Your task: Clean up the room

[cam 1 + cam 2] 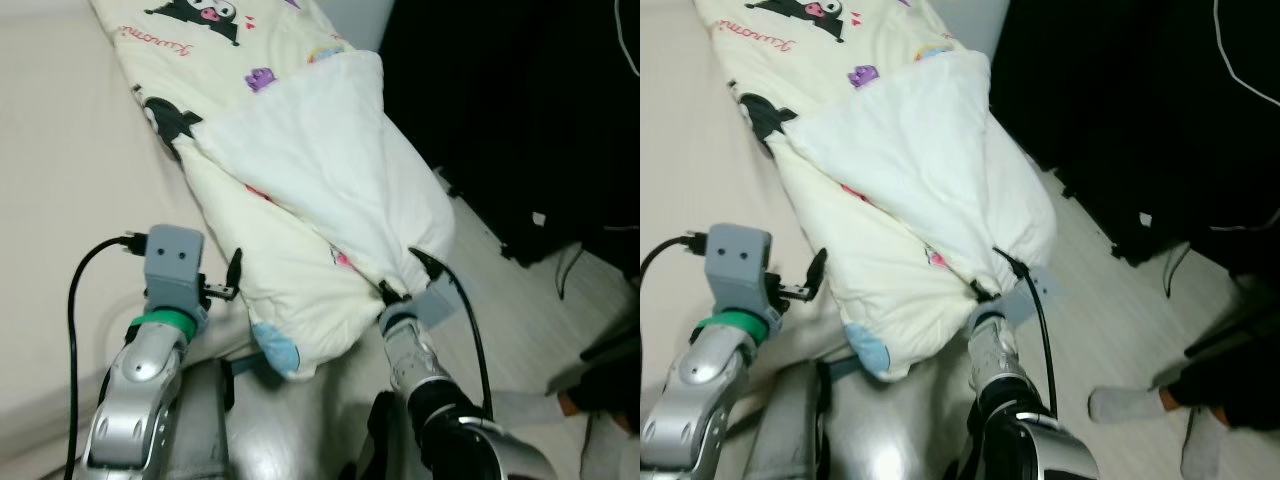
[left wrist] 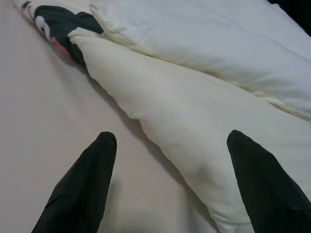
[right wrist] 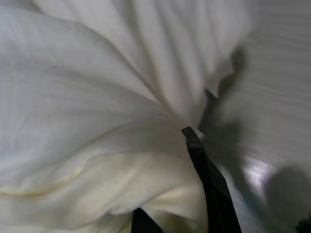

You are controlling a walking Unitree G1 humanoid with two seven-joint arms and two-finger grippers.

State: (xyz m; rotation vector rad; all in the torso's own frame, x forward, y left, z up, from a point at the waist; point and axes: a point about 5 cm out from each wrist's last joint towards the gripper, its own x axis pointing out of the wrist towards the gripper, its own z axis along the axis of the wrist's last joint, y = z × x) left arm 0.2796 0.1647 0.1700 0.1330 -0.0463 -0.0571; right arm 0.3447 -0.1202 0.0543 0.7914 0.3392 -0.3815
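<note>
Cream cartoon-print duvet point(image 1: 300, 200) bunched along the bed point(image 1: 60, 200), running from 11 o'clock down to 5. Right gripper point(image 1: 400, 290) clamped on its near corner; left gripper point(image 2: 170, 184) at 8 o'clock, jaws apart beside the edge. Soft, floppy, bulky yet probably light: best pinched deep at a corner or folded hem.

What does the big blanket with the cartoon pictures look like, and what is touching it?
The blanket is a soft, puffy cream quilt printed with black cartoon characters, a purple one and pink writing. Its plain white underside is folded over on top. It lies bunched lengthwise along the edge of the beige bed, its end drooping toward the floor. The right gripper is pinched shut on a gathered corner. The left gripper is open beside the blanket's edge, not holding it.
</note>
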